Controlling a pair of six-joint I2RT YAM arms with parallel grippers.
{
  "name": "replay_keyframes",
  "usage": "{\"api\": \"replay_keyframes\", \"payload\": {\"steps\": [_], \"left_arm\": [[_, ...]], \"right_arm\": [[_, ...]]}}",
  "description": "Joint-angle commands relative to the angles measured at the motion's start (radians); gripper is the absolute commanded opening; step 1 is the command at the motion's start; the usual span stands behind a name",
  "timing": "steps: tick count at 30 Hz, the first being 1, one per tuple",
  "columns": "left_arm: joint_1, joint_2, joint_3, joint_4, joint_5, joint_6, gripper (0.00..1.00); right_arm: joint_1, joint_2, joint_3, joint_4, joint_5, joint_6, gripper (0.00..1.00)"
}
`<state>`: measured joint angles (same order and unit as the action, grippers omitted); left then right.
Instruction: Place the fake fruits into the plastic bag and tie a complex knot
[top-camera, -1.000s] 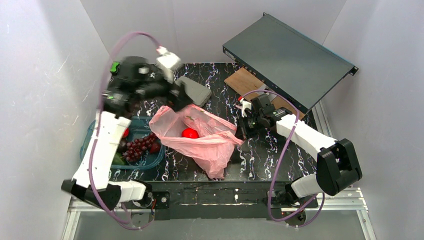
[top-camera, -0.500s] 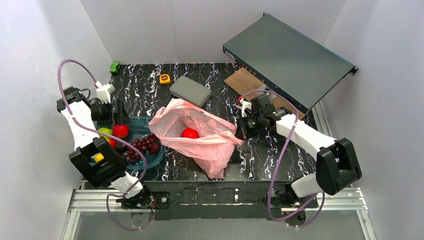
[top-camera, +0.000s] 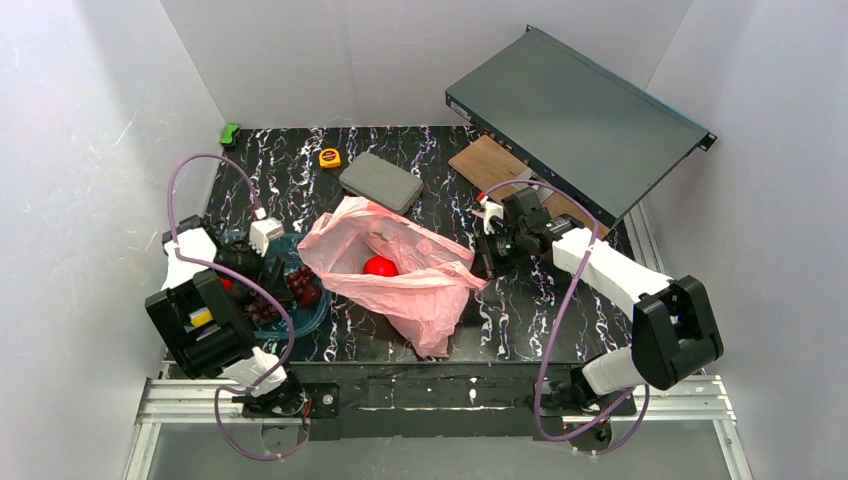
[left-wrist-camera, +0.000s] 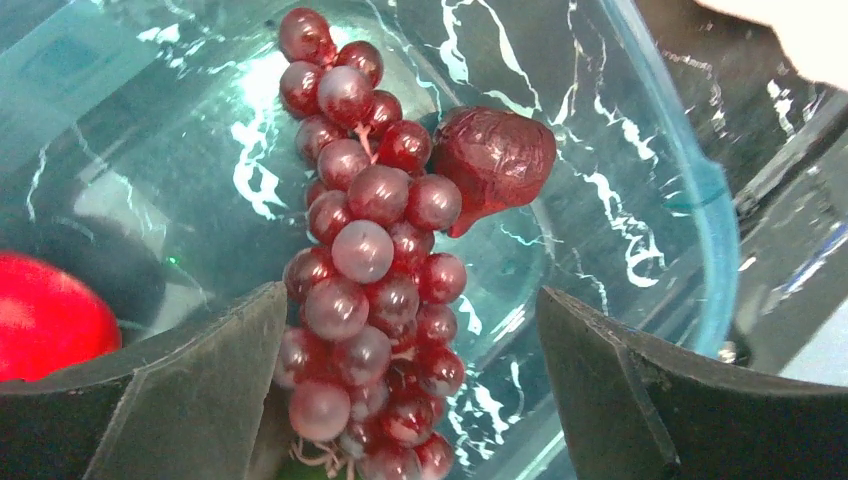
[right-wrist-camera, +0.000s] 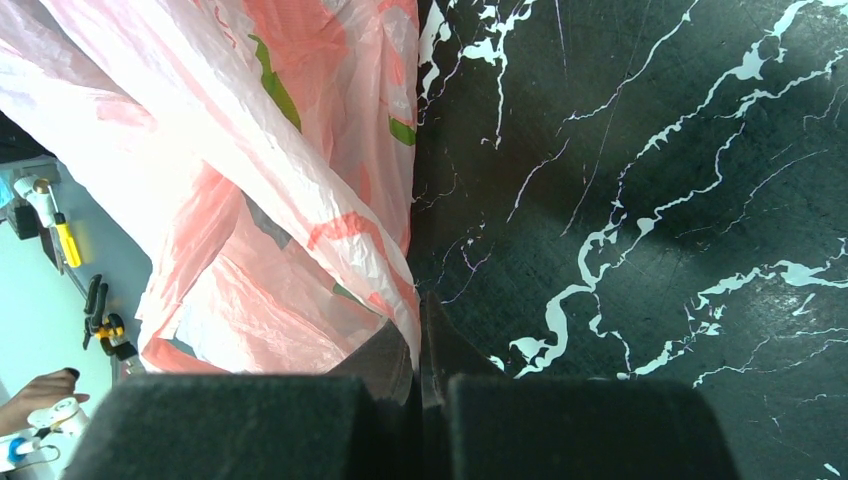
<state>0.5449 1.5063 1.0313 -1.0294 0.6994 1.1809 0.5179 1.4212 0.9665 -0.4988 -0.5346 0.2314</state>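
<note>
1. As we look down from the top, the plastic bag (top-camera: 420, 285) lies open at mid-frame on the tabletop (top-camera: 290, 170) with a red fruit (top-camera: 379, 266) inside. The left hand (top-camera: 280, 275) is low over the teal tub (top-camera: 318, 316) at left, and the right hand (top-camera: 488, 250) sits at the bag's right edge.
2. Left wrist: the left hand (left-wrist-camera: 412, 295) is spread wide, straddling the grape bunch (left-wrist-camera: 370, 270) in the tub (left-wrist-camera: 690, 200). A maroon fruit (left-wrist-camera: 495, 160) touches the bunch, upper centre. A second red fruit (left-wrist-camera: 45, 315) peeks in at the left edge.
3. Right wrist: the right hand (right-wrist-camera: 420, 375) is clenched, pinching the plastic bag (right-wrist-camera: 280, 180) by its edge at lower centre. Bare tabletop (right-wrist-camera: 650, 150) fills the right.
</note>
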Motion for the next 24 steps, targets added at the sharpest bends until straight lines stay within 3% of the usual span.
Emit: {"api": "replay_keyframes", "payload": {"steps": [1,4,8,13,16,24], "left_arm": [[-0.057,-0.009,-0.058,0.076,0.018,0.194,0.93],[-0.091,0.006,-0.093,0.135,-0.029,0.204,0.9],[-0.12,0.04,-0.117,0.24,-0.108,0.129,0.76],[-0.109,0.061,0.016,0.12,-0.047,-0.004,0.24],[-0.1,0.04,0.107,0.007,0.029,-0.07,0.02],[-0.04,0.0,0.272,-0.101,0.101,-0.216,0.0]], "right_arm": [[-0.004,0.015,0.033,-0.006,-0.016,-0.009,0.01],[-0.004,0.02,0.037,-0.008,-0.015,-0.01,0.01],[-0.005,0.021,0.035,-0.01,-0.016,-0.013,0.01],[-0.006,0.018,0.031,-0.01,-0.018,-0.015,0.01],[-0.006,0.016,0.03,-0.008,-0.019,-0.015,0.01],[-0.006,0.02,0.034,-0.008,-0.027,-0.015,0.01]]}}
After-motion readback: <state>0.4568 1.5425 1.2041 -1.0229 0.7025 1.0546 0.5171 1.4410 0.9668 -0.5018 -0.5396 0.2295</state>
